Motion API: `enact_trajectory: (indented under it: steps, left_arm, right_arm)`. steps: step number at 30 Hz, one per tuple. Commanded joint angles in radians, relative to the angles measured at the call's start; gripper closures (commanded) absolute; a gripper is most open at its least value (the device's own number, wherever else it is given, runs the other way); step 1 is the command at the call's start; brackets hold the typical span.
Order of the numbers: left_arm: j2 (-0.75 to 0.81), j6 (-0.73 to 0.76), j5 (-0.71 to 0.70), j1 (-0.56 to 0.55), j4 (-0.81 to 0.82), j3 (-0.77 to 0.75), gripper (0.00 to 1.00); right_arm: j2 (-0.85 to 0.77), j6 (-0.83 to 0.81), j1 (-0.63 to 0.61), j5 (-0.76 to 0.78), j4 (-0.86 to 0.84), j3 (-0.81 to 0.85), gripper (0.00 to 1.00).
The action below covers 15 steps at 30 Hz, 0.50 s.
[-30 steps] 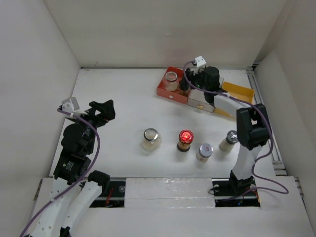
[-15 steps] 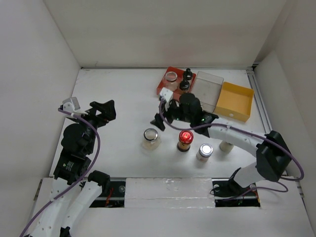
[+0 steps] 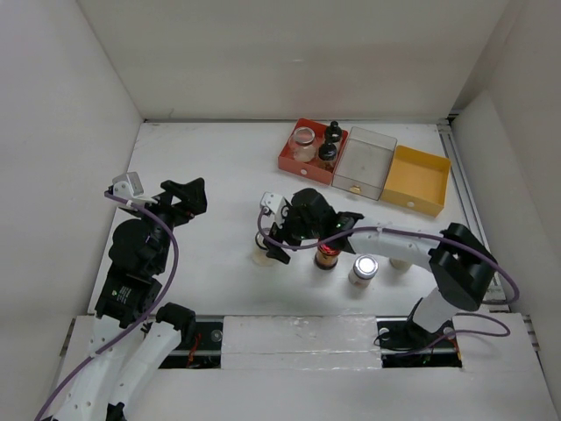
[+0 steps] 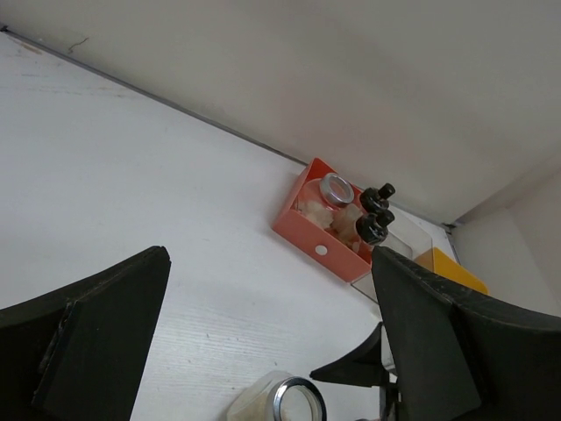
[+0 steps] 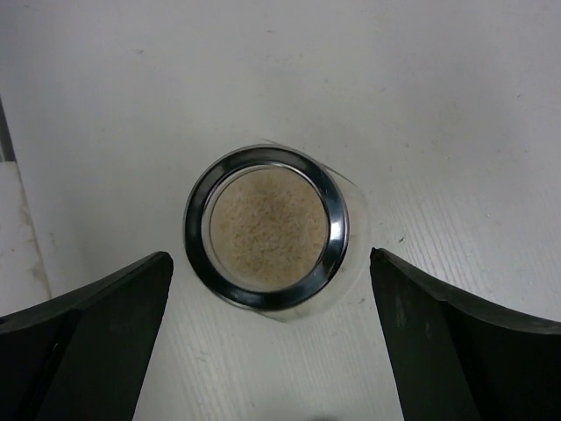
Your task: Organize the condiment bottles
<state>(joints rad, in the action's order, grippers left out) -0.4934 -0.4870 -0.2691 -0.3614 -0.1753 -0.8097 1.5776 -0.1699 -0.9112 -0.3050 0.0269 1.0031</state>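
Note:
A pale-filled glass jar with a silver rim (image 5: 266,226) stands on the white table. My right gripper (image 5: 270,259) hovers over it, open, one finger on each side and neither touching. From above, that right gripper (image 3: 272,230) hides most of the jar (image 3: 260,256). To its right stand a red-capped bottle (image 3: 327,256), a silver-capped bottle (image 3: 364,267) and another bottle (image 3: 401,262) half under the arm. A jar (image 3: 303,139) and two black-capped bottles (image 3: 330,146) sit in the red tray (image 3: 294,162). My left gripper (image 3: 181,196) is open and empty, far to the left.
A clear tray (image 3: 366,161) and a yellow tray (image 3: 419,179) stand beside the red one at the back right. White walls enclose the table on three sides. The left wrist view shows the red tray (image 4: 317,244) and the jar (image 4: 282,403) ahead.
My right arm swung from the trays at the back down and left to the silver-rimmed jar, its jaws open. The left arm stayed where it was.

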Motion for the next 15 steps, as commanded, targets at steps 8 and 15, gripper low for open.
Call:
enact_trajectory:
  steps: [8,15]
  left_arm:
    - [-0.004,0.013,0.008,0.006,0.042,0.006,0.04]
    - [-0.013,0.013,0.008,0.006,0.042,0.006,0.04]
  right_arm:
    - [0.117,-0.043,-0.014,-0.039,-0.021,0.127,0.01]
    - [0.125,-0.025,-0.014,-0.049,-0.042,0.137,0.58]
